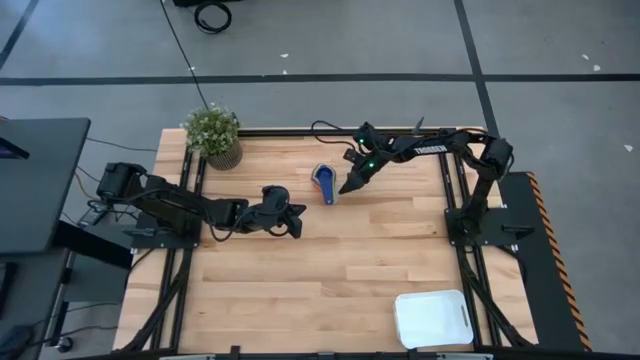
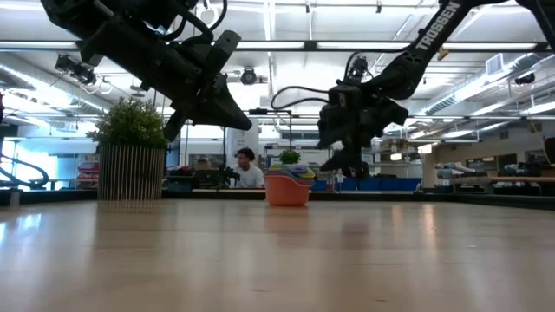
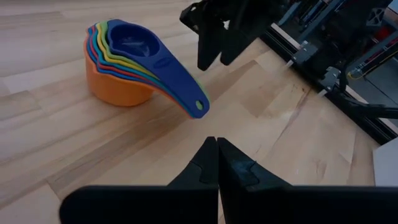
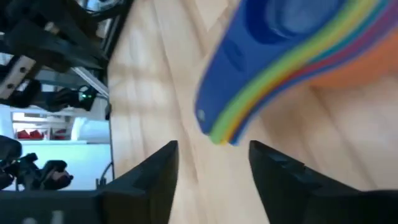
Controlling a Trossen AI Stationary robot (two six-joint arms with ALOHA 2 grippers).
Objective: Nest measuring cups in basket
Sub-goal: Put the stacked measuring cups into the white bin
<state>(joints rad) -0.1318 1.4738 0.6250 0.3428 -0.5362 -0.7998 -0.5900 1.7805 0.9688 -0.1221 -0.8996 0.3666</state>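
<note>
measuring cups (image 1: 325, 183) — already nested in one stack, dark blue innermost, orange outermost; standing near the bench's far edge, midway along it. basket (image 1: 432, 319) — near right corner, well apart, wholly in view. right gripper (image 1: 346, 186) — just beside the stack, fingers spread, lined up with the handles. left gripper (image 1: 298, 222) — waiting mid-bench, fingers pressed together. contact with the stack: not evident.

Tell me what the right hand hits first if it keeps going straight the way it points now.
Most likely the stacked handles of the measuring cups: the right hand points at them with fingers apart and nothing between. How near it is, I can't tell.
</note>
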